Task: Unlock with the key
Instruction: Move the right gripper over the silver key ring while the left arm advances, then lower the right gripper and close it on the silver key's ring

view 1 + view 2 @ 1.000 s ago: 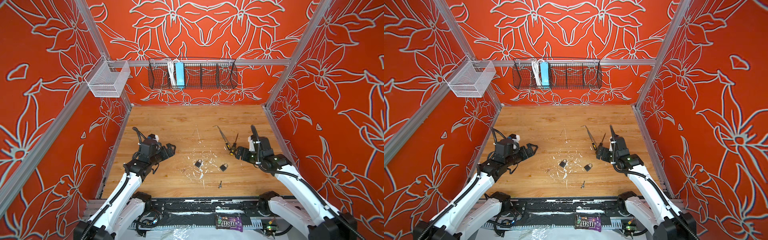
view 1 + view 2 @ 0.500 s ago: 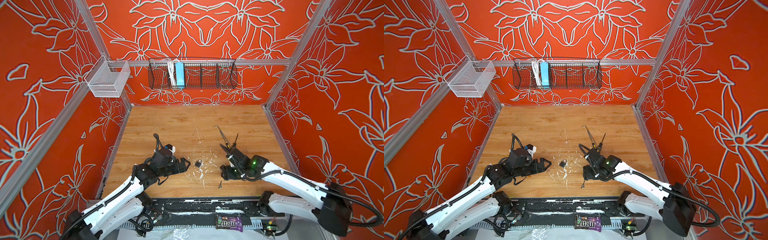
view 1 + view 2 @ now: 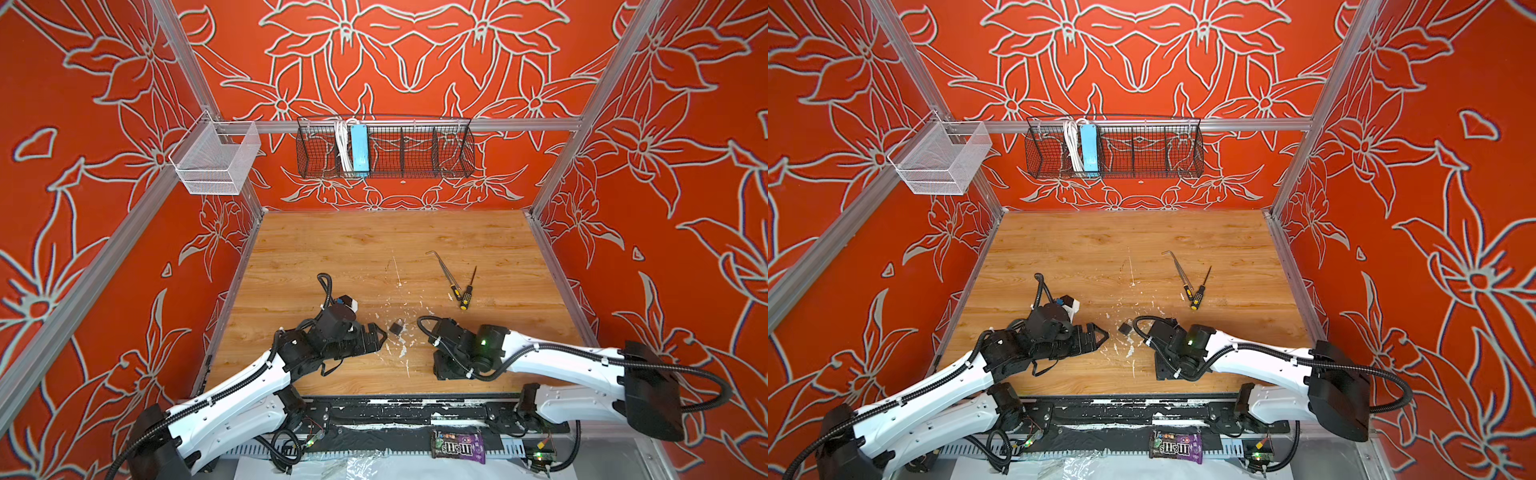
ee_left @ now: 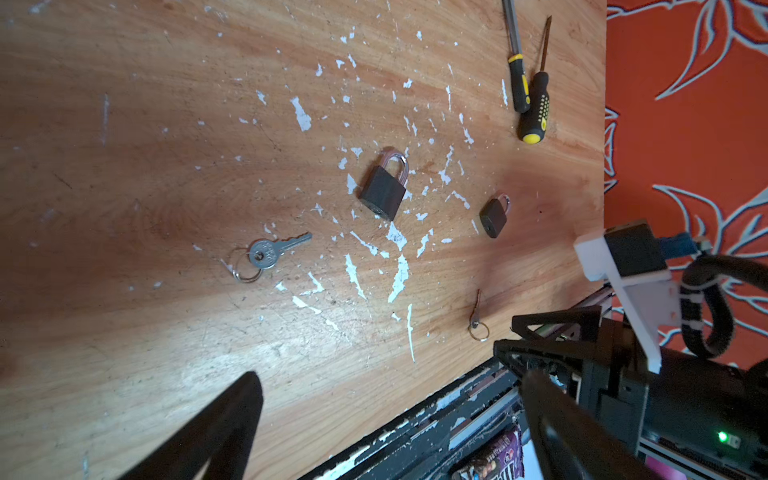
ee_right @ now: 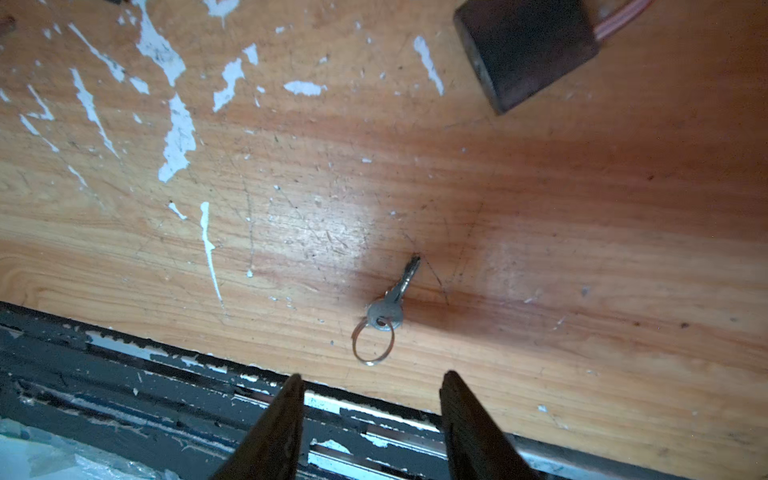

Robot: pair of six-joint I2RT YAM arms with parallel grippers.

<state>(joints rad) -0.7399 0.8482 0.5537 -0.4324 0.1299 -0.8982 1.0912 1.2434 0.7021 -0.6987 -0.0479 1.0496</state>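
Right wrist view: we see the right gripper [image 5: 372,376] low over the wooden table [image 5: 582,249], its two fingers [image 5: 278,424] parted with nothing between them. The small key [image 5: 390,305] lies flat just beyond the fingertips, its ring toward the table's front edge. The small padlock [image 5: 525,45] lies near it, not touching. In the left wrist view we find the left gripper [image 4: 390,376] spread wide and empty above the table. There the larger padlock [image 4: 384,187] lies between a second key [image 4: 270,251] and the small padlock. Two yellow-and-black-handled tools [image 4: 528,95] lie well apart from them, handles touching.
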